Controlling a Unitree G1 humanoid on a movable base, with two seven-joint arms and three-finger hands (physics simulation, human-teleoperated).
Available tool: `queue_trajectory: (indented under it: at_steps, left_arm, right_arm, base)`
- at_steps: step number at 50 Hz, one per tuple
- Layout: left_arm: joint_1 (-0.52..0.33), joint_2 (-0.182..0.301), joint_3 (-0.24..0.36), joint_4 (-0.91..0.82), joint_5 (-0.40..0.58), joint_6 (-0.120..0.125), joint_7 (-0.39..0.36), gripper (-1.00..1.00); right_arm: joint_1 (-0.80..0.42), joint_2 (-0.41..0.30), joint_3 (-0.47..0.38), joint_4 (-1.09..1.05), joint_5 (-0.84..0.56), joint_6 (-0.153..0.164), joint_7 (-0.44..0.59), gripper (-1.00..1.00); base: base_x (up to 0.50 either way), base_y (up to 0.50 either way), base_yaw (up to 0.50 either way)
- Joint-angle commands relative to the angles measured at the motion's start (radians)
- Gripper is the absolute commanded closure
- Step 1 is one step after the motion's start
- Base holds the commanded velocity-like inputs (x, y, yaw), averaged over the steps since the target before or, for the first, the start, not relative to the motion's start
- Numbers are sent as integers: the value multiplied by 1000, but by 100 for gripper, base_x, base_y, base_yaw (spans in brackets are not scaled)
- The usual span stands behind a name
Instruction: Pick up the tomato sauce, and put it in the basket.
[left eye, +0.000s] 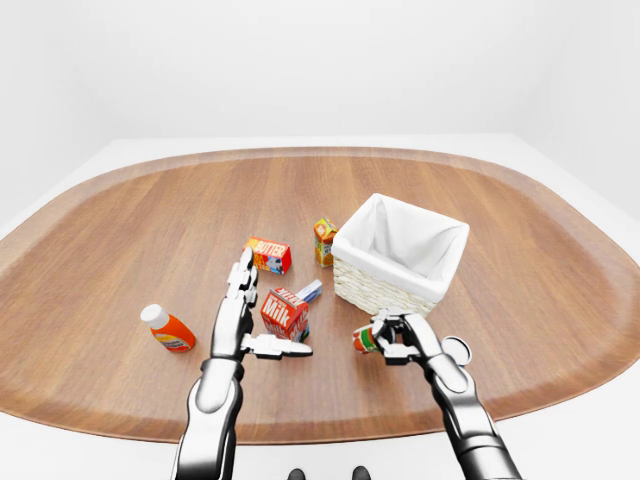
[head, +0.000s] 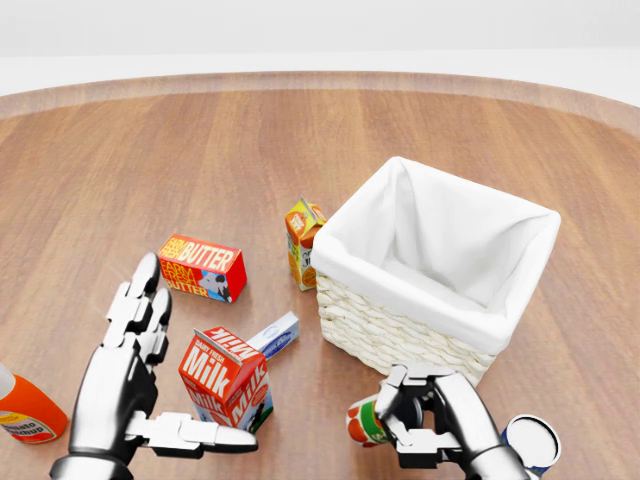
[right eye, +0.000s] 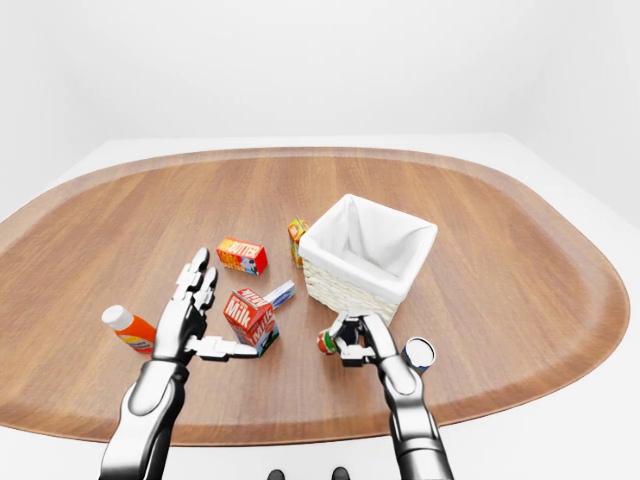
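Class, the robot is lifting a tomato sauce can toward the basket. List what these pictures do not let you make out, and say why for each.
1. Tomato sauce can: the right hand covers most of its label in the head view.
2. Second can: partly behind the right hand and cut by the head view's bottom edge.
3. Orange bottle: cut by the head view's left edge; label too small in the eye views.
4. Basket floor: hidden by the near wall and white liner.

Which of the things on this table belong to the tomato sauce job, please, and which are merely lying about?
Job: tomato sauce can, held in the right hand; basket.

Lying about: milk carton, butter box, orange juice carton, small blue-and-white box, orange bottle, second can.
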Motion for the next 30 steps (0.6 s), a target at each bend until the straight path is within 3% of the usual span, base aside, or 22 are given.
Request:
queue_trajectory:
  at_steps: [1,12,16,19,30]
  left_arm:
    - [1,0,-2,3,2,0,1,-100]
    - [2,0,-3,5,3,0,0,-100]
    - [3,0,-3,7,4,0,1,-100]
    - [3,0,-4,9,5,0,1,-100]
    - [5,-1,-6,9,6,0,1,-100]
  right_arm:
    - [59,8,-5,-204,14,0,29,62]
    - [133,22,1,-433,35,2,65,54]
    - [145,24,0,-483,41,28,72,55]
    - [158,26,-1,-547,49,67,80,55]
    - [142,22,-22,-638,59,143,84,54]
  base:
    - [0,0,0]
    - [0,0,0]
    - [0,0,0]
    - [0,0,0]
    - [0,0,0]
